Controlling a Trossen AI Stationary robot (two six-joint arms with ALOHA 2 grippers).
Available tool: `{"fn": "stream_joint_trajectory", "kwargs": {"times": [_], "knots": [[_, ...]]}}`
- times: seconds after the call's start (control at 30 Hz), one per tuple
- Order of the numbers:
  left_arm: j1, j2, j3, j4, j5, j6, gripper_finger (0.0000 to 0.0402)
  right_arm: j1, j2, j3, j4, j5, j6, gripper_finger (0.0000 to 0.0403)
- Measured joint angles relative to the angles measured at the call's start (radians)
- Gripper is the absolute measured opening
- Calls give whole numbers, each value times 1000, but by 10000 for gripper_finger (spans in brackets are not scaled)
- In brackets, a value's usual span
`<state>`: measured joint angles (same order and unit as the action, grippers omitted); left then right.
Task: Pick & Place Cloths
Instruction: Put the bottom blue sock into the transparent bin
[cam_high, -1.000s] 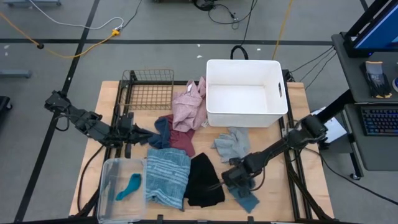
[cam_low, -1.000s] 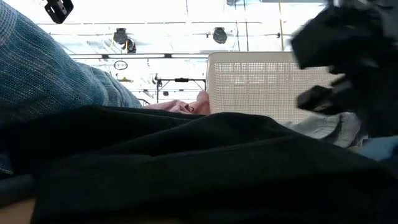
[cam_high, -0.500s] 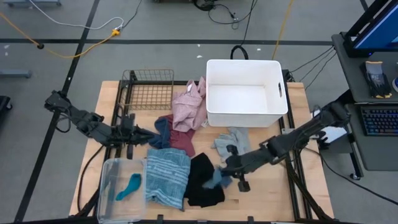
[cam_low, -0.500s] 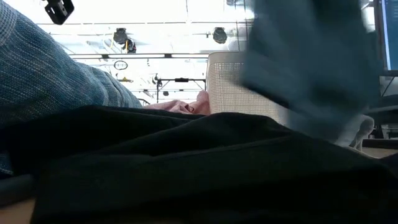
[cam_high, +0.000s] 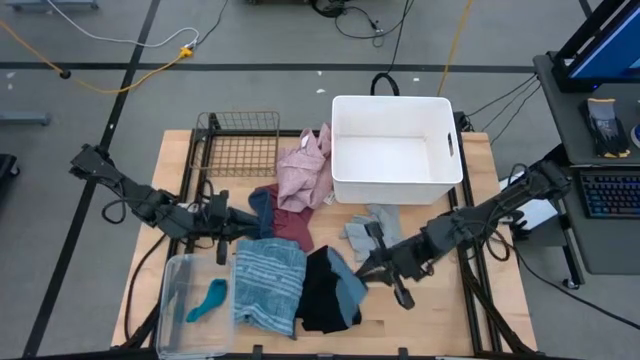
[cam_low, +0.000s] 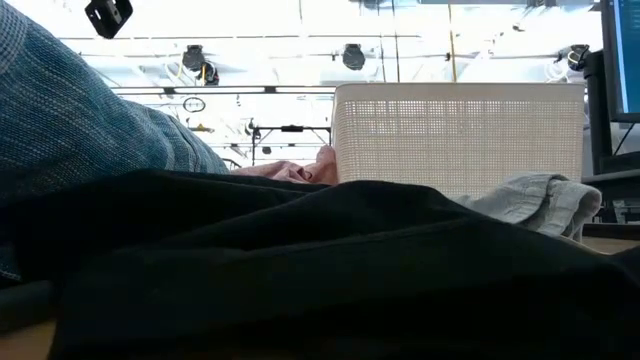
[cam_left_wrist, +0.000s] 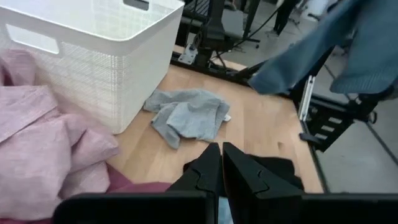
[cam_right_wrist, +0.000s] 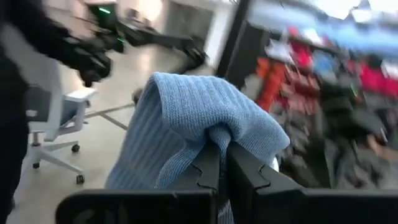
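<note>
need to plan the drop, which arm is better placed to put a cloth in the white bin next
Right. The right gripper is already shut on the blue cloth, lifted near the white bin. The left gripper is shut with nothing in it, farther off.

overhead, table-level, two wrist views; shared white bin (cam_high: 396, 150)

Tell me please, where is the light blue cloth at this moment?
The right gripper holds the light blue cloth lifted above the table's front middle in the high view, over the black cloth and in front of the grey cloth.
</note>
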<state>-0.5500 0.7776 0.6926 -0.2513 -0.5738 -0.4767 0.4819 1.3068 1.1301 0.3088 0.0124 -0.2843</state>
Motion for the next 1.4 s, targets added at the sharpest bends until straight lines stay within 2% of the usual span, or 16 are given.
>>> {"fn": "stream_joint_trajectory", "kwargs": {"times": [0.13,0.23,0.5,0.7,0.83,1.07,1.23,1.4], "knots": [[0,24,0,81,0,4,19,-10,-1,0,54,-66,-86,1],[0,46,0,163,0,7,19,-20,1,0,61,-69,-101,1],[0,155,0,511,-1,152,30,-68,1,0,61,-66,-102,1],[18,251,0,732,0,215,94,-104,8,0,82,-62,-83,1],[42,299,0,792,2,214,145,-123,42,2,119,-13,-37,1],[77,344,1,840,90,213,222,-168,117,2,158,70,7,1],[78,344,1,858,122,207,257,-205,122,2,160,70,67,1],[79,344,1,856,126,202,275,-229,122,2,175,66,122,1]]}}
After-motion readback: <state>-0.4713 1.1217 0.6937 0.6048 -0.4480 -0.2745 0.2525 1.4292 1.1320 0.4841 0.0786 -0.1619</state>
